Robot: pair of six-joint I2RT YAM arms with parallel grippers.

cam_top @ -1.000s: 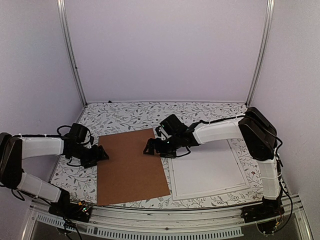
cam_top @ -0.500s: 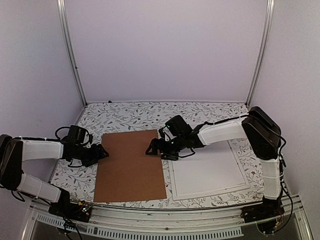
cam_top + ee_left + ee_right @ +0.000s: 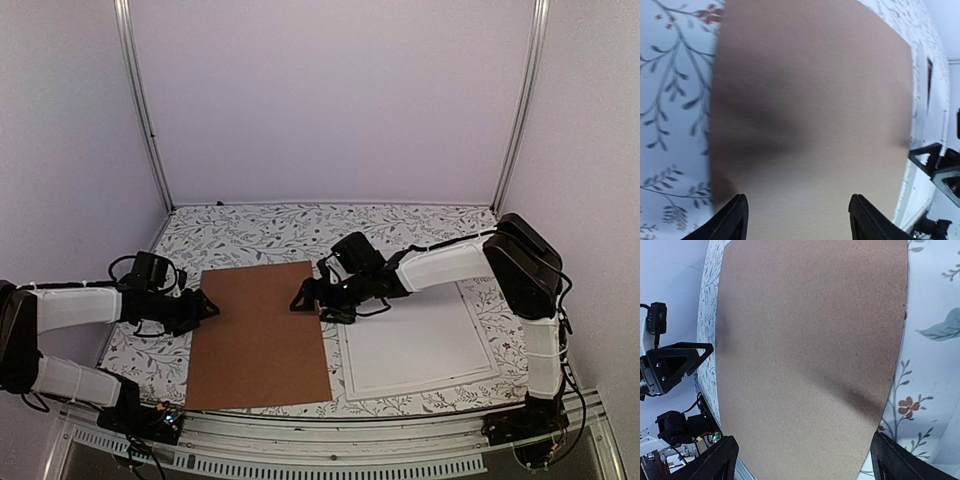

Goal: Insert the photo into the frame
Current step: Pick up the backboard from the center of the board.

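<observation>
Left gripper [image 3: 203, 306]: lower left of top view, reaching low toward centre, jaws spread. Right gripper [image 3: 302, 297]: centre, reaching in from right, jaws wide apart.

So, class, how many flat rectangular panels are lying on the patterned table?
2. The brown board lies left of centre; the white frame lies flat just right of it. Anything beneath them, such as a print, would be hidden.

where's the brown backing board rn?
Top view: the brown board lies left of centre on the floral table, with the white frame just beside its right edge.
</observation>
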